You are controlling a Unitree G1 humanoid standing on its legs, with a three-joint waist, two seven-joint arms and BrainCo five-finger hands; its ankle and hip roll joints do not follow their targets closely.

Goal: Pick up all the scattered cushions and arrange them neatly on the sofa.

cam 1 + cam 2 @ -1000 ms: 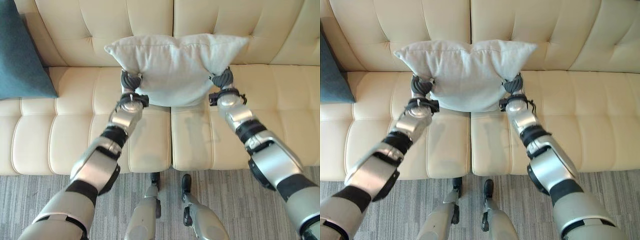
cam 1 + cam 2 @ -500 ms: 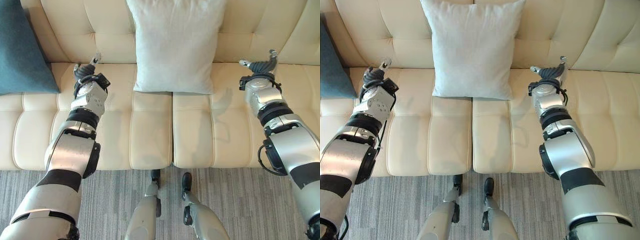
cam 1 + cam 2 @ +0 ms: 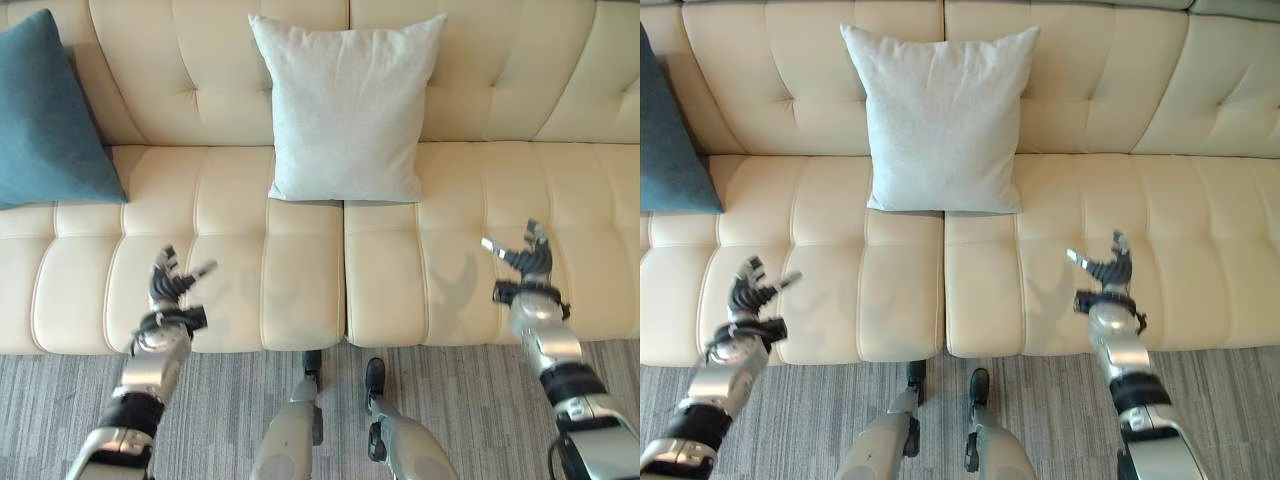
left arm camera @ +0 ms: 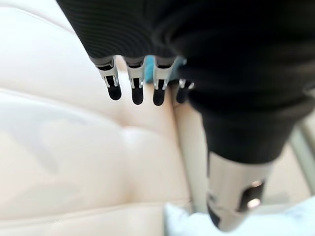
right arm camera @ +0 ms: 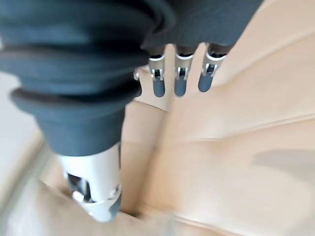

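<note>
In the left eye view we saw the pale grey cushion upright against the sofa back, far from both hands and centred between them. In the right eye view, left hand and right hand hovered released, empty. In the left wrist view, relaxed fingers pointed toward the teal cushion.

Grey cushion upright vs sofa backrest

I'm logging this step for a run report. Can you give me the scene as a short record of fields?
sofa: cream
grey cushion: upright against the backrest, centred
teal cushion: leaning at the sofa's left end
left hand: open, over the seat front, holding nothing
right hand: open, over the seat front, holding nothing
</note>
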